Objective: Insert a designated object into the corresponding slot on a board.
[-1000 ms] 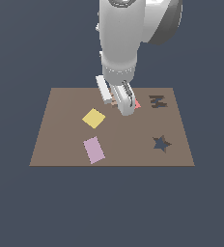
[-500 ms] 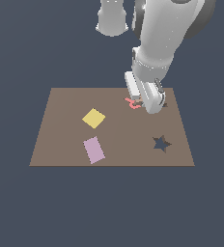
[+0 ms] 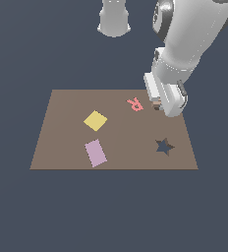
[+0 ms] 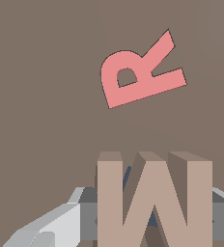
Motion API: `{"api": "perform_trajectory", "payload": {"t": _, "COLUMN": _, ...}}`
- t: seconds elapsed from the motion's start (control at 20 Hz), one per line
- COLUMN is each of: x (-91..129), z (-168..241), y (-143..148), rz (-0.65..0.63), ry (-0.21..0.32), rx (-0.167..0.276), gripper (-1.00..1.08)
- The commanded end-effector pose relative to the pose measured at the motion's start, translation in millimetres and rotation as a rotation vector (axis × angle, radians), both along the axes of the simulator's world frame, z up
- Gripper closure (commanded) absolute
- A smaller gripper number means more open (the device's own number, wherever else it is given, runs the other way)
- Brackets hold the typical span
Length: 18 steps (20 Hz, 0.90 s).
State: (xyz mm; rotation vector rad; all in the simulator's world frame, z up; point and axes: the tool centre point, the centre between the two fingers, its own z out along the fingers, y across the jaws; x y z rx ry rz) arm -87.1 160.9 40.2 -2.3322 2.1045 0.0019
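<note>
Wrist view shows me what matters most: the tan M block (image 4: 154, 200) sits clamped between the two grey fingers (image 4: 87, 217) of my gripper (image 4: 152, 219), one finger on each outer flank, so the tool is closed on the block and not free. Behind the block, through the gaps between its legs, I see thin slivers of dark, which I take to be the M-shaped slot (image 4: 127, 179) lying directly under it; the slot is almost wholly hidden, so I cannot tell how well the outlines line up or whether the block has started to enter. The pink R (image 4: 138, 72) lies flat on the brown board (image 4: 41, 96), apart from the block with bare board between them. In the exterior view the gripper (image 3: 158, 105) is low over the board (image 3: 67, 142) just beside the pink R (image 3: 134, 104), on the side away from the yellow square (image 3: 95, 120), and the slot itself is covered by the arm there. The star cutout (image 3: 164, 146) lies nearer the board's front edge than the pink R does, well apart from the gripper, and the lilac rectangle (image 3: 95, 152) is near the yellow square. My judgement is that the coming move is straight down: the block's legs need to run the same way as the slot's, and any twist about the vertical would catch an edge.
</note>
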Motion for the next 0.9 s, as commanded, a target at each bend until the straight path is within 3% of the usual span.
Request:
{"api": "perform_trajectory", "payload": {"t": 0.0, "x": 1.5, "z": 0.4, "y": 7.4, "rz": -0.014, "ry": 0.000, "rx": 0.000, "gripper": 1.08}}
{"api": "perform_trajectory", "payload": {"t": 0.75, "x": 3.3, "z": -9.3, "y": 14.0, "rz": -0.023, "ry": 0.002, "rx": 0.000, "gripper": 1.08}}
{"api": "perform_trajectory", "payload": {"t": 0.8, "x": 3.3, "z": -9.3, "y": 14.0, "rz": -0.023, "ry": 0.002, "rx": 0.000, "gripper": -0.92}}
{"api": "perform_trajectory", "payload": {"t": 0.85, "x": 3.3, "z": -9.3, "y": 14.0, "rz": -0.023, "ry": 0.002, "rx": 0.000, "gripper": -0.92}}
